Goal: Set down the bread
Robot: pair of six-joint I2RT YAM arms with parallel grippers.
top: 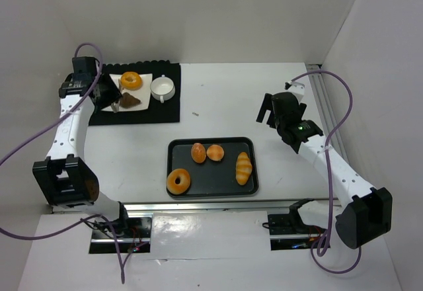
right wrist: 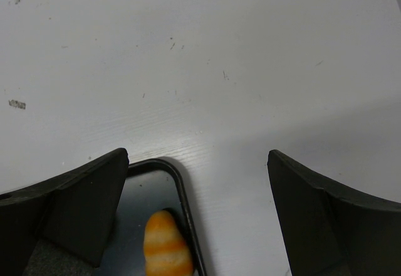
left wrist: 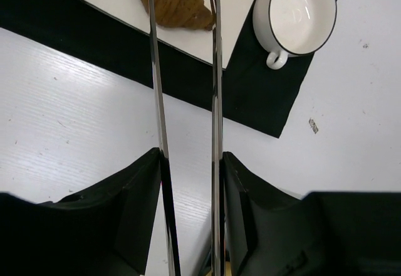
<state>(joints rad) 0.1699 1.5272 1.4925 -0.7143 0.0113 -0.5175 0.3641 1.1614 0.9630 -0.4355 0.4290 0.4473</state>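
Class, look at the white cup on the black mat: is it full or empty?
Empty. The left wrist view looks into the cup and shows only its bare white inside.

we see a white table (top: 218,99) with some small dark specks on its surface. plain white panels close it in: a back wall (top: 198,13), a left wall (top: 26,59) and a right wall (top: 377,46). a metal rail (top: 322,96) runs along the table's right edge. the light is soft and even, and the shadows are pale.
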